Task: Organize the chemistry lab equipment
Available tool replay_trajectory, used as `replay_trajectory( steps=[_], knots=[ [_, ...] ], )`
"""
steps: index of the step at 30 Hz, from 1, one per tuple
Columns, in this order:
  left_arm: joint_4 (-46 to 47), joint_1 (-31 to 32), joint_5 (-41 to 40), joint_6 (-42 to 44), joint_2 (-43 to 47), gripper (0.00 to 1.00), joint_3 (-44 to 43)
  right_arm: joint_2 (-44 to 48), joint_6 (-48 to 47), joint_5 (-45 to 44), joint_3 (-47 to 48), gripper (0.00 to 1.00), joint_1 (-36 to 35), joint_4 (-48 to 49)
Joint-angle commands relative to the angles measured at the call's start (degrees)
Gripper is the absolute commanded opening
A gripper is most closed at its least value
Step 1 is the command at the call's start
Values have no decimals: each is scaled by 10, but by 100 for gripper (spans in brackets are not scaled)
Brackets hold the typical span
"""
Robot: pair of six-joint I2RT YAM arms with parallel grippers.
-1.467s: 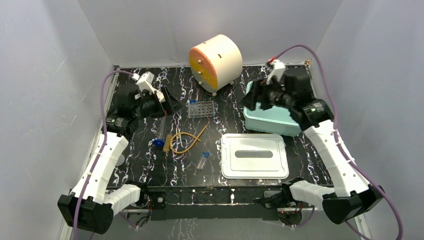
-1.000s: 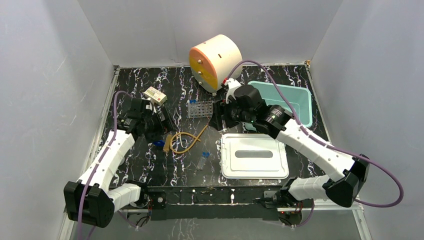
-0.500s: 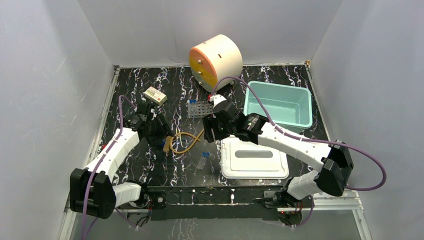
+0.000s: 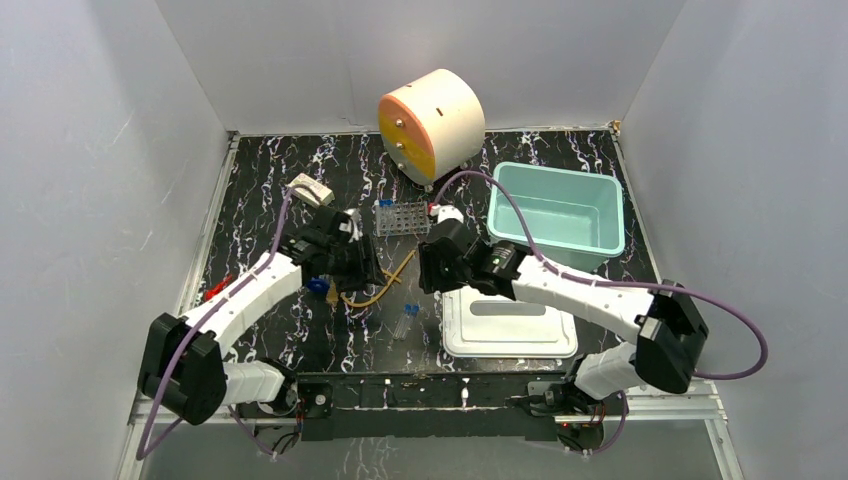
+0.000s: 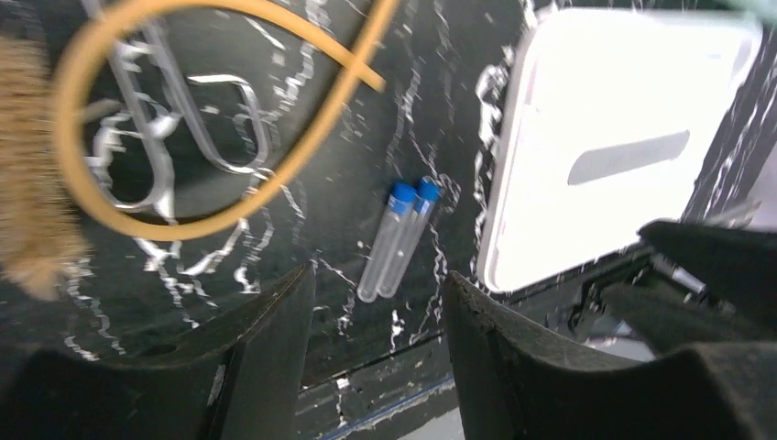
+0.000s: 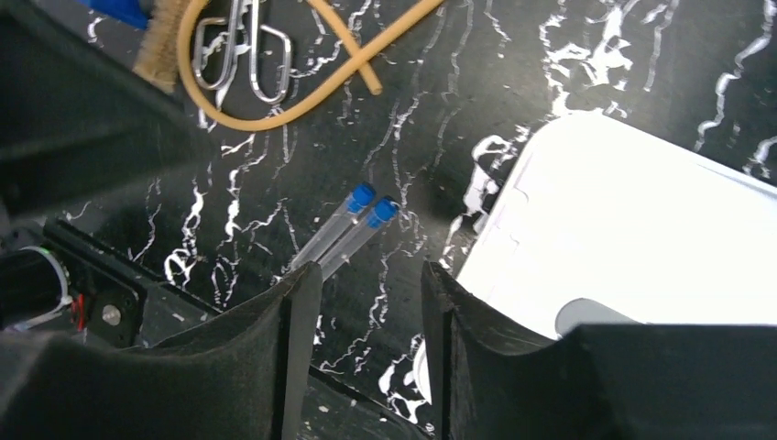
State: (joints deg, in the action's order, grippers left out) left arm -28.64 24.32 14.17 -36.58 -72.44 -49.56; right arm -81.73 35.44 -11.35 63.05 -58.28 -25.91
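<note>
Two clear blue-capped tubes (image 4: 405, 320) lie side by side on the black marbled table, left of the white lid (image 4: 508, 312). They also show in the left wrist view (image 5: 399, 240) and the right wrist view (image 6: 346, 227). A tan rubber-tubing coil (image 4: 375, 285) lies behind them, with a metal wire clamp (image 5: 183, 119) inside its loop. A small clear tube rack (image 4: 402, 217) stands further back. My left gripper (image 4: 362, 272) hovers open over the coil (image 5: 183, 137). My right gripper (image 4: 430, 272) hovers open just right of it, above the tubes. Both are empty.
The teal tub (image 4: 557, 212) stands at the back right and the round cream-and-orange cabinet (image 4: 430, 122) at the back centre. A small white box (image 4: 311, 190) lies back left. A tan bristly piece (image 5: 27, 211) and a blue part (image 4: 318, 286) lie by the coil's left side.
Both arms have come down and toward the front near the table's middle: the right from the tub's left edge to above the tubes, the left from beside the tube rack to over the coil. Nothing was picked up.
</note>
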Motion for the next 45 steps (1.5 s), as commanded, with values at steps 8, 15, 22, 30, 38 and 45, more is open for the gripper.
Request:
replay_trajectory(
  steps=[8, 15, 22, 30, 38, 45],
  knots=[
    [45, 179, -39, -31, -70, 45, -7, 112, 43, -109, -38, 49, -1, 61],
    [-7, 256, -128, -45, -143, 32, -45, 179, 88, -135, -97, 46, -1, 97],
    [-21, 264, -168, -50, -128, 25, -53, 193, 89, -141, -106, 46, -1, 89],
    [-33, 265, -174, -37, -154, 28, -45, 195, 93, -136, -115, 46, -2, 94],
    [-19, 264, -154, -28, -173, 28, -47, 206, 97, -139, -124, 46, -2, 93],
    [-19, 264, -154, -25, -193, 22, -50, 211, 99, -142, -127, 46, -2, 90]
  ],
)
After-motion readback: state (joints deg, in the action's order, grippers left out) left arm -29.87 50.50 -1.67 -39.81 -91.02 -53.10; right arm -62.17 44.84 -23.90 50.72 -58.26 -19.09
